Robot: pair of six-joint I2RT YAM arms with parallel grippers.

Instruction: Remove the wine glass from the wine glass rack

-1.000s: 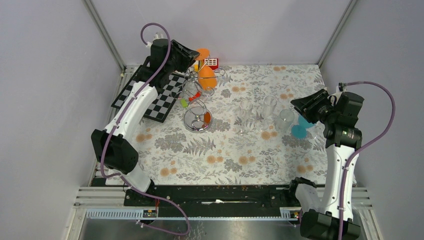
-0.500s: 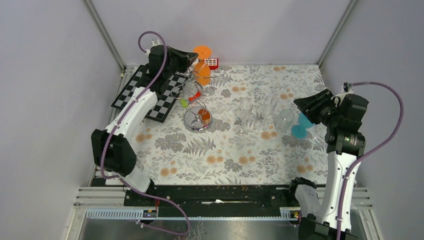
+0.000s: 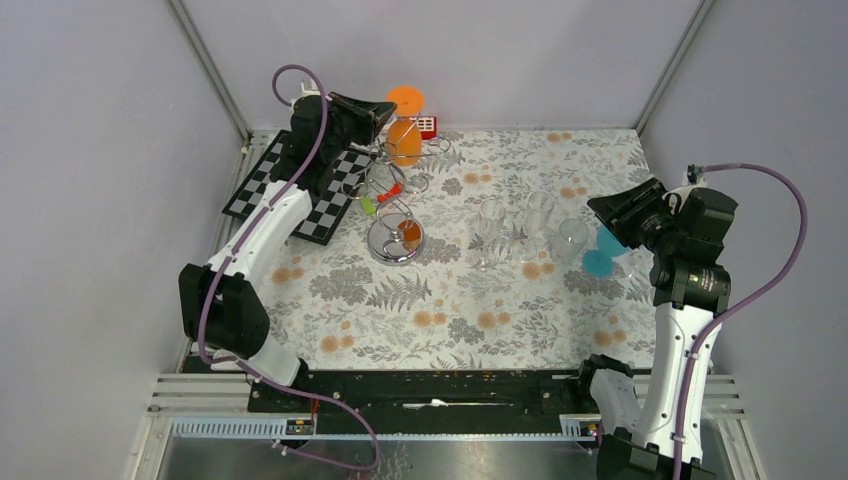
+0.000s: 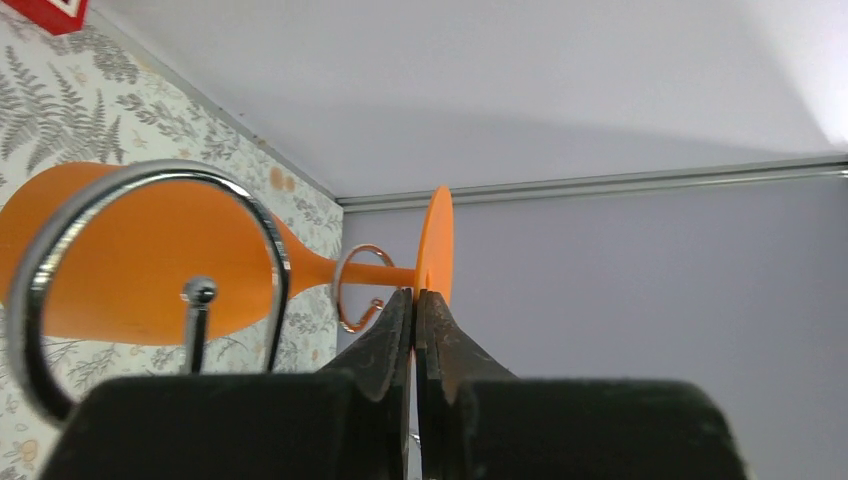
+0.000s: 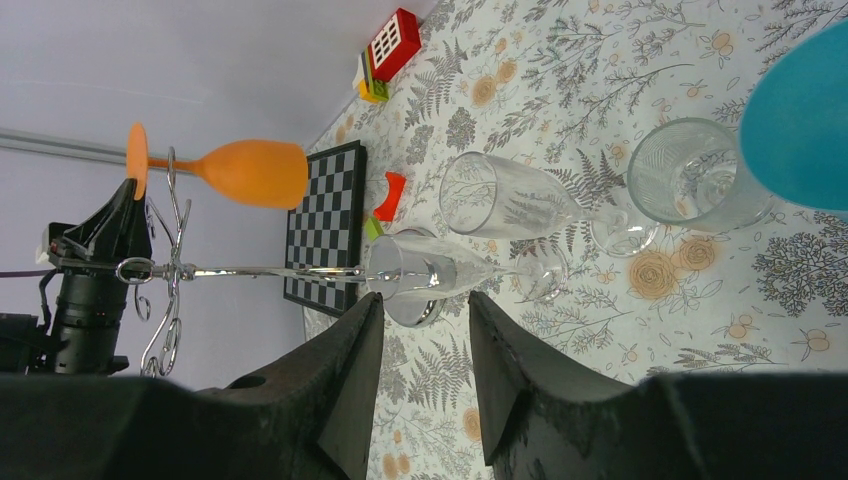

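The orange wine glass (image 3: 404, 140) hangs foot up in the silver wire wine glass rack (image 3: 394, 241) at the back left. In the left wrist view its stem passes through a small rack ring (image 4: 345, 290), and a large rack loop (image 4: 60, 230) crosses its bowl (image 4: 130, 260). My left gripper (image 3: 385, 108) is shut on the rim of the glass's round foot (image 4: 438, 240), with the fingertips (image 4: 398, 305) almost touching. My right gripper (image 3: 603, 213) is open and empty at the far right; its view shows the glass (image 5: 250, 172) and rack (image 5: 170, 270) far off.
A chessboard (image 3: 300, 190) lies left of the rack. A red block (image 3: 426, 125) sits behind it. Three clear glasses (image 3: 538, 212) stand mid-table, and a teal glass (image 3: 600, 262) stands close under my right gripper. Walls close the back and sides.
My left gripper and the orange glass have shifted slightly up and toward the back wall. My right arm moved a little up, then held still.
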